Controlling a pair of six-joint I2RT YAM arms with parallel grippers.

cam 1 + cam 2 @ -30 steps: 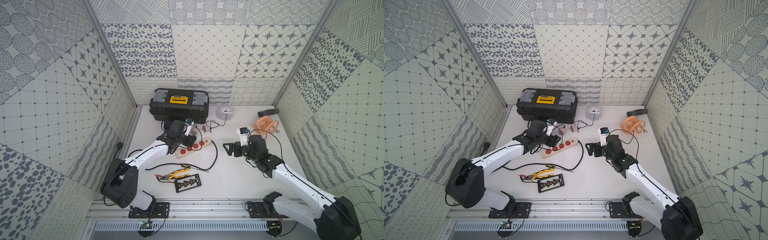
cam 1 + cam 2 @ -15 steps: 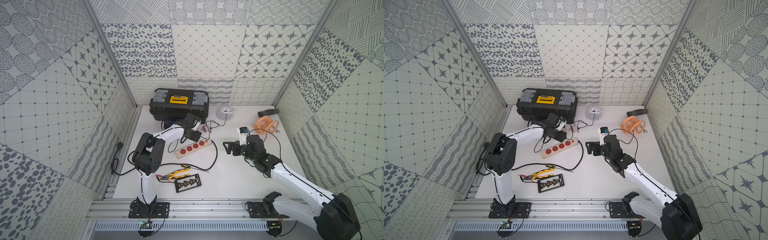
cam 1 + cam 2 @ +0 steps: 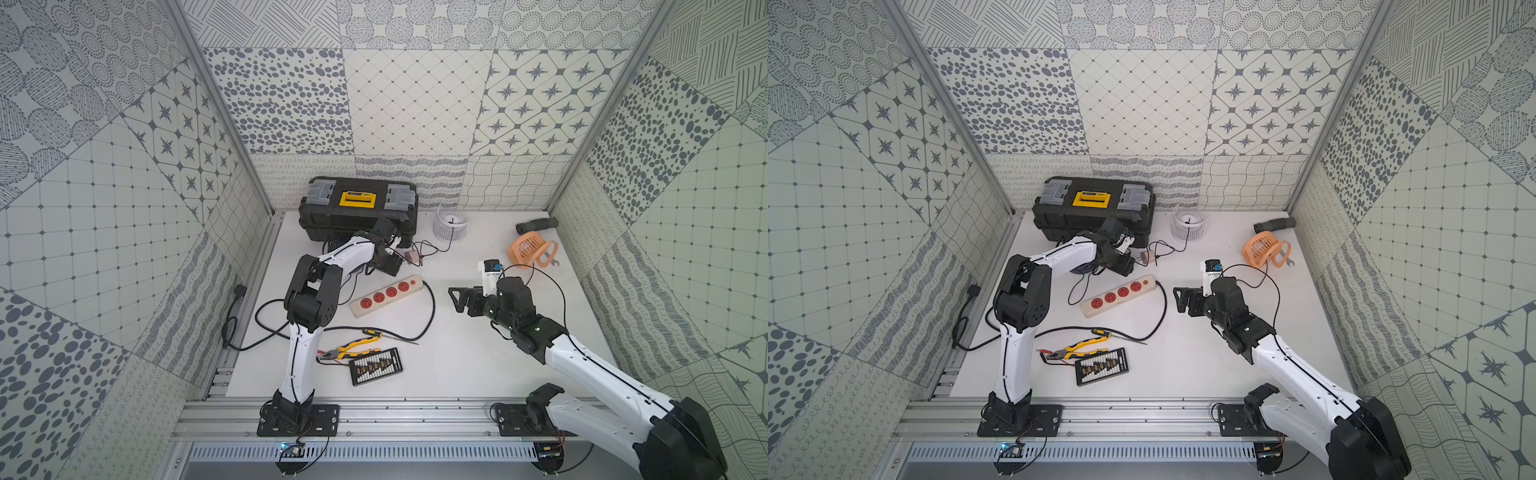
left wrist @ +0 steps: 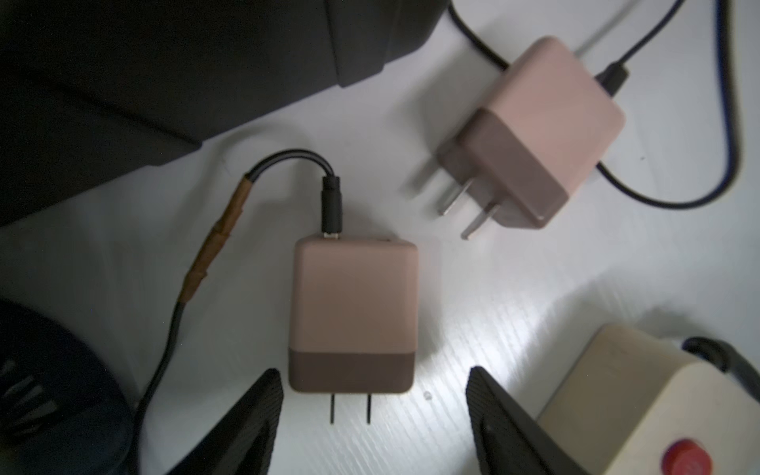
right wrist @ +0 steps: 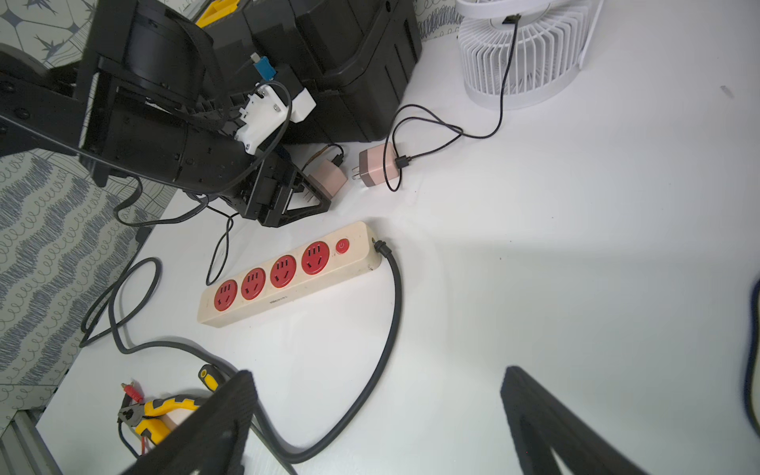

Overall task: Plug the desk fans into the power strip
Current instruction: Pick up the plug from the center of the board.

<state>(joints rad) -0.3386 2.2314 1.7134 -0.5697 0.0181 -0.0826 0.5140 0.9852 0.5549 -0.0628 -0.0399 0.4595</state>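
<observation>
Left wrist: left pincer [image 4: 372, 405] spread, holding nothing; power strip [image 4: 612, 395] just beside it.

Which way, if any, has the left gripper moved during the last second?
Yes. The left gripper moved down toward the table, nearer the pink adapters.

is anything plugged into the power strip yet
No, empty. All four red sockets on the power strip are bare; the taped-cord adapter and the second adapter lie on the table, prongs exposed.
</observation>
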